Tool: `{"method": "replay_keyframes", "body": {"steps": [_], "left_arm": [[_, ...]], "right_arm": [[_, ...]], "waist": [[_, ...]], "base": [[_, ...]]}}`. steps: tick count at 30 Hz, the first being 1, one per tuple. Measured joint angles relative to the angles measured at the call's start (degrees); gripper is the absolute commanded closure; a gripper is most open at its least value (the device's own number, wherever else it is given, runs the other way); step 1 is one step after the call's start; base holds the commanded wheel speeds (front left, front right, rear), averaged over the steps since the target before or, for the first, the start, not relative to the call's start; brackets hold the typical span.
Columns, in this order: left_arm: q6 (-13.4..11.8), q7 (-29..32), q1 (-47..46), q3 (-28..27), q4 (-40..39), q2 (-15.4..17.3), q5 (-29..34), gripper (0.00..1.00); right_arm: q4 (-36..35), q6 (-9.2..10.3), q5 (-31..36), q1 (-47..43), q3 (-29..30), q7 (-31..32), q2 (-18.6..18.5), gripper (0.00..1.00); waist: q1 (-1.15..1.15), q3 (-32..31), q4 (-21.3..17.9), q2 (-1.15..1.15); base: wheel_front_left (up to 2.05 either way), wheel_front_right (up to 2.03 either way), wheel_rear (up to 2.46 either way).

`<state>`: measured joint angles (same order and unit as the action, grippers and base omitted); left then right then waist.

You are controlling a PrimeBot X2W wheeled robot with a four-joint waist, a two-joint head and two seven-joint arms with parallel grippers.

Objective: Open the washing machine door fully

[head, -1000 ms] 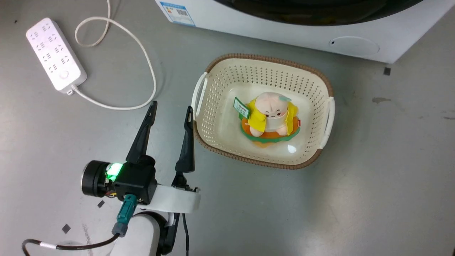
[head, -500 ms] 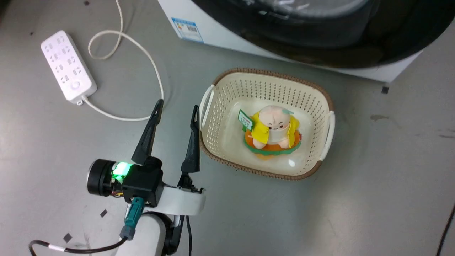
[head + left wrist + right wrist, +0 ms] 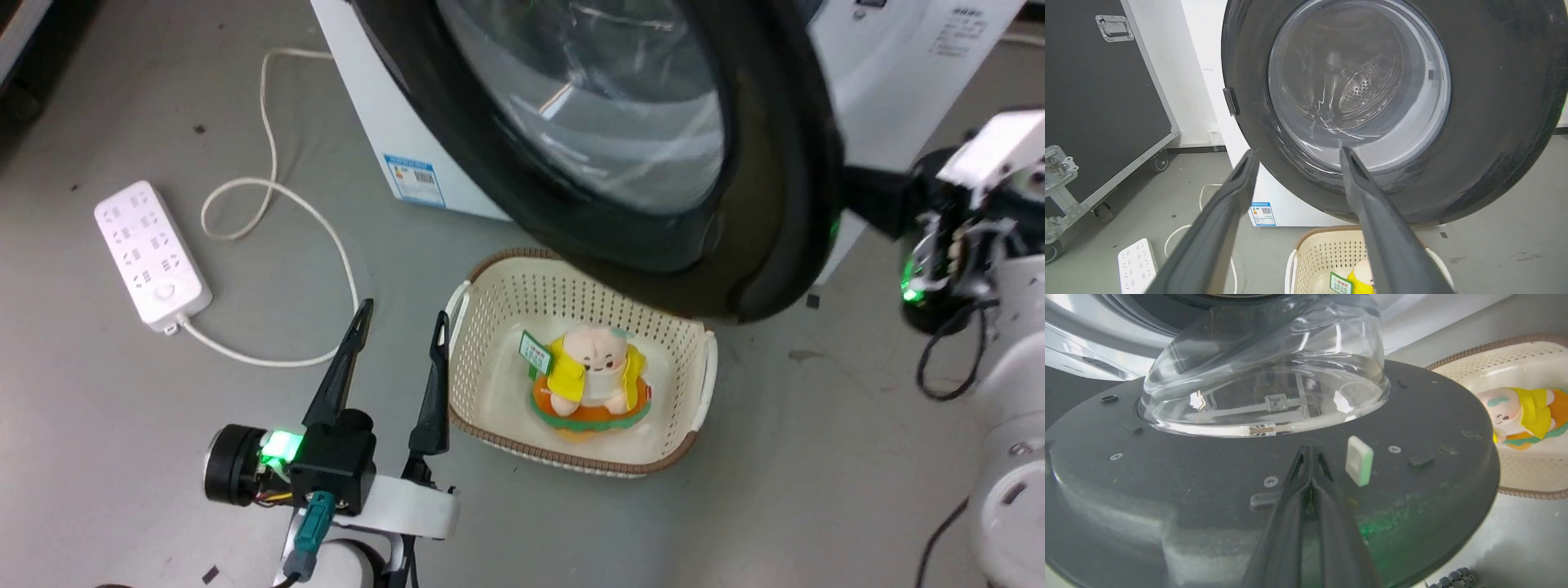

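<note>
The head camera has tipped up since a second ago. Then only the washing machine's foot and a sliver of black showed; now the washing machine door (image 3: 767, 163) spans the top of the head view and the right arm (image 3: 992, 245) has come in at the right edge. The basket (image 3: 459, 327), toy (image 3: 592, 371) and power strip (image 3: 151, 257) sit lower in the picture — the camera's shift, not theirs.

The door stands on edge, swung out from the white washing machine (image 3: 384, 139). Its glossy outer face (image 3: 1494, 122) is turned toward the left gripper (image 3: 1298, 150); the glass bowl (image 3: 1265, 375) bulges back toward the drum. The hinge side is to the left, the free edge to the right.

The right gripper (image 3: 1308, 449) is clenched, empty, with its tips at the door's inner face (image 3: 1167, 465), just below the bowl. The left gripper (image 3: 404, 310) is spread wide, holding nothing, just beside the basket's left rim.

The door's lower rim overhangs the basket's far edge. Bare floor (image 3: 816, 457) lies right of the basket.
</note>
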<state>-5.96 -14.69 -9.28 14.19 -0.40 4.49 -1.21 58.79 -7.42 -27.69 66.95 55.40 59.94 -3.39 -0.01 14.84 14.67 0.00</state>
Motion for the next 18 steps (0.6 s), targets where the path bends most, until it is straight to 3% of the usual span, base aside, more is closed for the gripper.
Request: {"method": "replay_keyframes", "body": {"steps": [9, 18], "left_arm": [[0.04, 0.00, 2.23, -0.23, 0.64, 0.76, -0.08, 0.00], [0.09, 0.00, 3.77, -0.21, 1.19, 1.45, -0.43, 0.00]], "right_arm": [[5.70, 0.00, -17.72, -6.28, -15.14, 0.00, 0.04, 1.00], [4.43, 0.00, -40.17, -13.16, -35.59, 1.14, 0.07, 1.00]], "waist": [[0.01, -4.39, -0.69, 0.00], [0.01, -6.41, -0.53, 0.00]], "base": [[0.00, 0.00, 0.00], [0.00, 0.00, 0.00]]}}
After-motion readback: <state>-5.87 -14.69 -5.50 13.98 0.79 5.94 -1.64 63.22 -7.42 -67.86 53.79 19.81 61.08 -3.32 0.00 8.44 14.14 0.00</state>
